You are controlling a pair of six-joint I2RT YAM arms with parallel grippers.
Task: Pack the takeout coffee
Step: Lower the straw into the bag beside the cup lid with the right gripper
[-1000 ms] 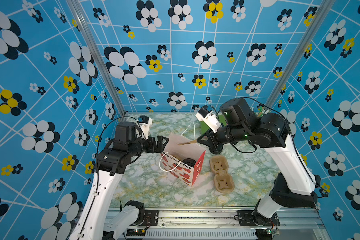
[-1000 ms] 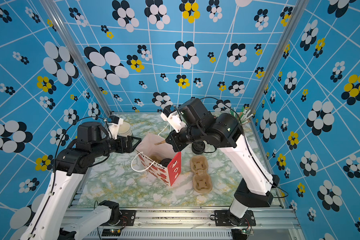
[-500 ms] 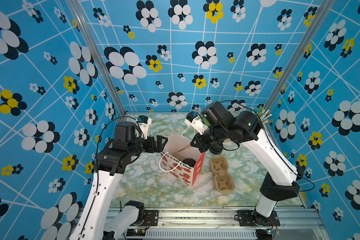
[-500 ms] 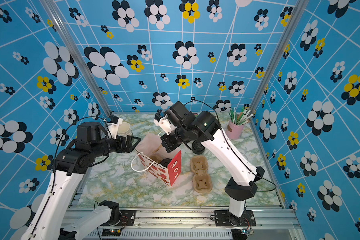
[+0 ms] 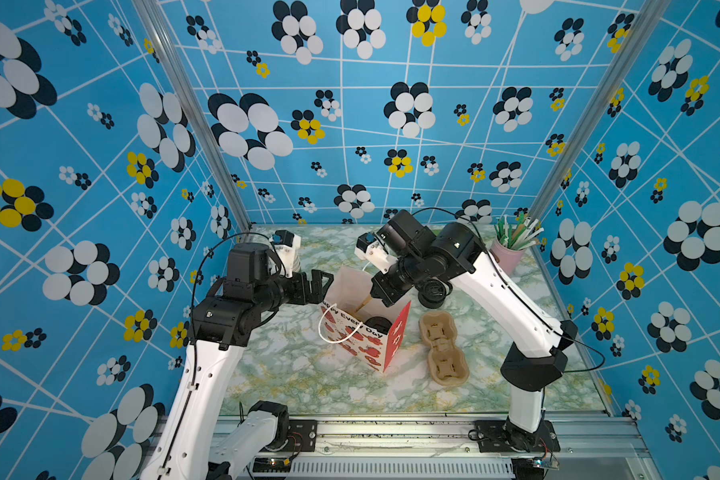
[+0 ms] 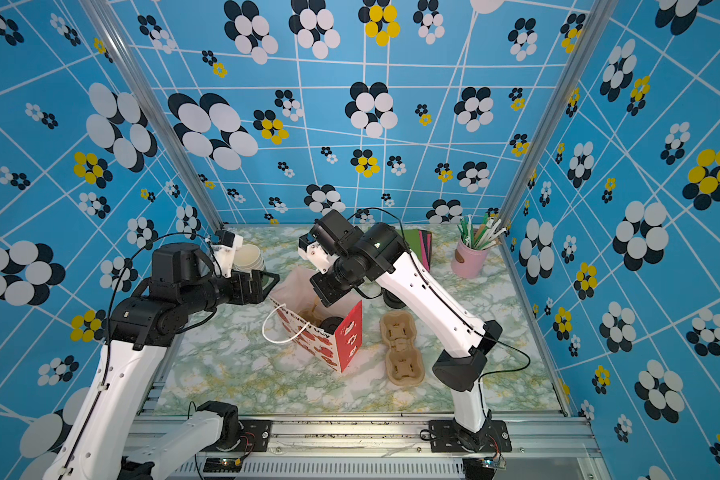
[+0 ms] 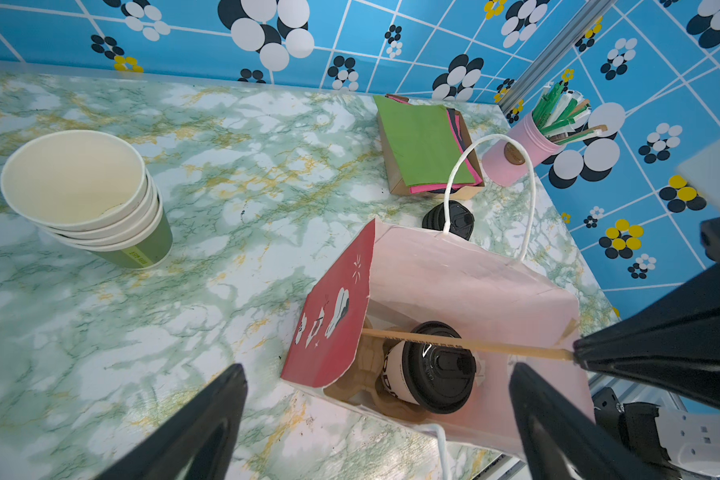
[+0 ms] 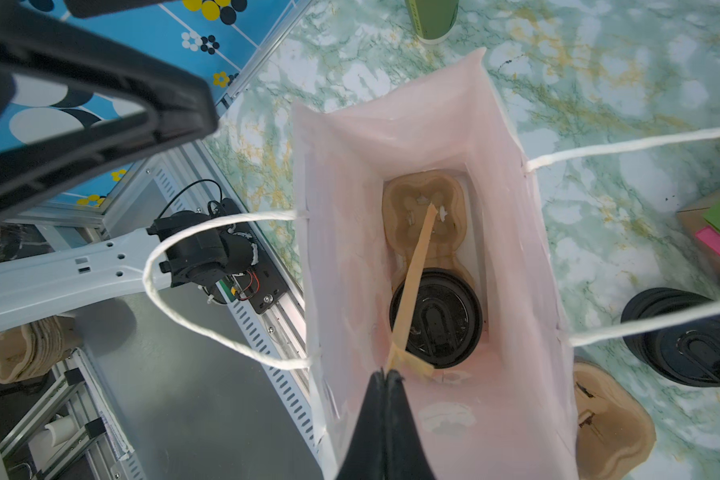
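One spare brown moulded-pulp cup carrier (image 5: pixel 443 349) lies flat and empty on the green-and-white marbled tabletop (image 5: pixel 300 374). It is at 4 o'clock from the red-and-white paper gift bag (image 5: pixel 350 338) with white cord handles, just beside it. The bag stands open-mouthed at mid-table. On its floor sits a second pulp carrier (image 8: pixel 422 203). The takeout coffee (image 7: pixel 433 370), a small white paper cup with dark lettering and a round black plastic sip lid, is seated in one pocket of that carrier, lid uppermost. In both top views it is toward the 4 o'clock end of the bag's mouth. The other pocket is empty.

The right gripper (image 8: pixel 387 374) hangs over the bag's mouth from 1 o'clock, jaws pressed together on the upper end of a thin tan stick (image 8: pixel 412 266). The stick slants down into the bag and crosses above the black lid, and its lower end meets the empty pocket. The left gripper (image 5: pixel 323 286) hovers at 10 o'clock, just outside the bag's rim, jaws spread to full width, holding nothing.

Farther back:
- a stack of black plastic lids (image 5: pixel 431 293) at 2 o'clock
- a nested stack of lidless cream-and-green paper cups (image 7: pixel 80 187) at 10 o'clock
- a brown cardboard box (image 7: pixel 396 183) of green and pink paper sheets at 1 o'clock
- a pink cup (image 5: pixel 508 255) of wrapped sticks in the far corner at 2 o'clock
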